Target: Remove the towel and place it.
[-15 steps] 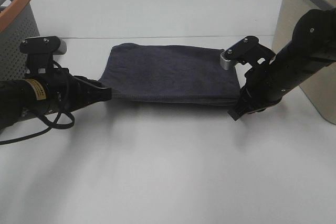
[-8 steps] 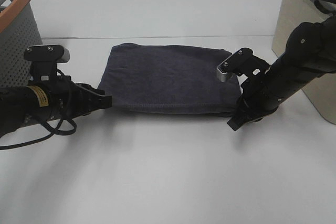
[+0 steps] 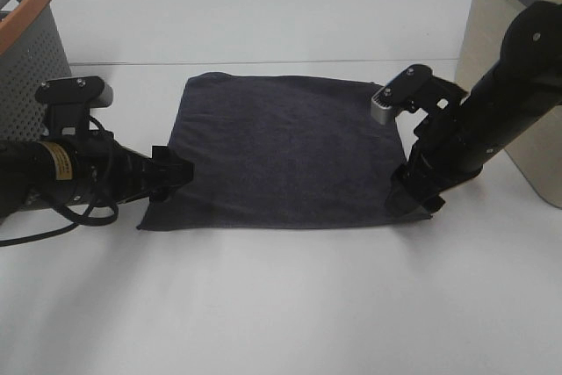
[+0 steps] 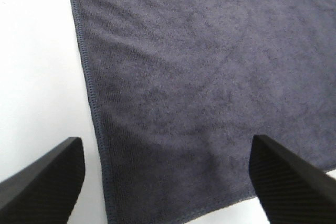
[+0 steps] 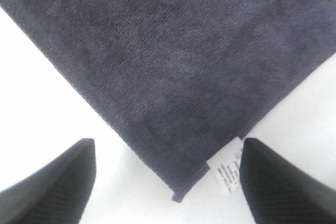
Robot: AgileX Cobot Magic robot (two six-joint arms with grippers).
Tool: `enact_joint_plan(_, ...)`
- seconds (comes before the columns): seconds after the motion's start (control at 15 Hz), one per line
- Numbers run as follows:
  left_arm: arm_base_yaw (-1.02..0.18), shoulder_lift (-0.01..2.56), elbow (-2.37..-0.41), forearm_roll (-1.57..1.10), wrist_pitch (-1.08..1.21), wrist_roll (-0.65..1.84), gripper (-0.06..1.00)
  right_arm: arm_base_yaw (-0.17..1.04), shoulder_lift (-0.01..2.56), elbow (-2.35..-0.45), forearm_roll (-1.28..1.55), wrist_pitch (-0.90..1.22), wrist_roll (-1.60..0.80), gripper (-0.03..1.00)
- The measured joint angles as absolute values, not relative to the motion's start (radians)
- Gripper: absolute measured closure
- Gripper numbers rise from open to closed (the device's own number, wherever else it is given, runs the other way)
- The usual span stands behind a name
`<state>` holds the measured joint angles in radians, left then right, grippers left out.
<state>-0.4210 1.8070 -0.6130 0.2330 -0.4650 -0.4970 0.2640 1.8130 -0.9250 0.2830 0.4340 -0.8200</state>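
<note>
1. Lying flat and fully spread on the white table (image 3: pixel 281 305), the towel (image 3: pixel 281 151) was a square now, where 1 second before it had been spread out wide with its near edge held up between the 2 grippers.
2. Both grippers had let go: the left gripper (image 3: pixel 171 173) sat at the towel's near left corner with its jaws apart, and the right gripper (image 3: pixel 413 192) at the near right corner, jaws likewise apart (each wrist view showed 2 dark fingers spread wide over the cloth, nothing between them).
3. A white tag (image 5: pixel 227 174) showed at the corner under the right gripper; its print was too small to read.
4. An orange-rimmed grey basket (image 3: pixel 26 32) at the left and a beige bin (image 3: pixel 500 59) at the right were both cut off by the frame edges.
5. From above, the right fingertips were hard to tell apart from the arm's dark body.
</note>
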Motion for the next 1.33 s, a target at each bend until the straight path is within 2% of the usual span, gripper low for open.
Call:
enact_joint_plan(0.27, -0.421, 1.642, -0.668, 0.237, -0.322, -0.501, 0.15, 0.264, 1.616, -0.938, 0.275, 0.391, -0.787, 0.22)
enact_joint_plan(0.53, -0.421, 1.593, -0.943, 0.308, 0.052, -0.501, 0.15, 0.264, 1.538, -1.055, 0.173, 0.36, -0.572, 0.22)
enact_joint_plan(0.67, -0.42, 1.591, -1.134, 0.334, 0.313, -0.473, 0.15, 0.264, 1.532, -1.158, 0.041, 0.385, -0.363, 0.22)
enact_joint_plan(0.93, -0.367, 1.587, -1.486, 0.257, 0.639, -0.285, 0.16, 0.264, 1.532, -1.41, -0.314, 0.609, 0.063, 0.22)
enact_joint_plan(1.0, -0.301, 1.587, -1.627, 0.165, 0.744, -0.186, 0.16, 0.263, 1.532, -1.536, -0.418, 0.767, 0.149, 0.23)
enact_joint_plan(1.33, -0.19, 1.583, -1.812, -0.021, 1.042, -0.023, 0.16, 0.263, 1.531, -1.761, -0.363, 1.152, 0.053, 0.23)
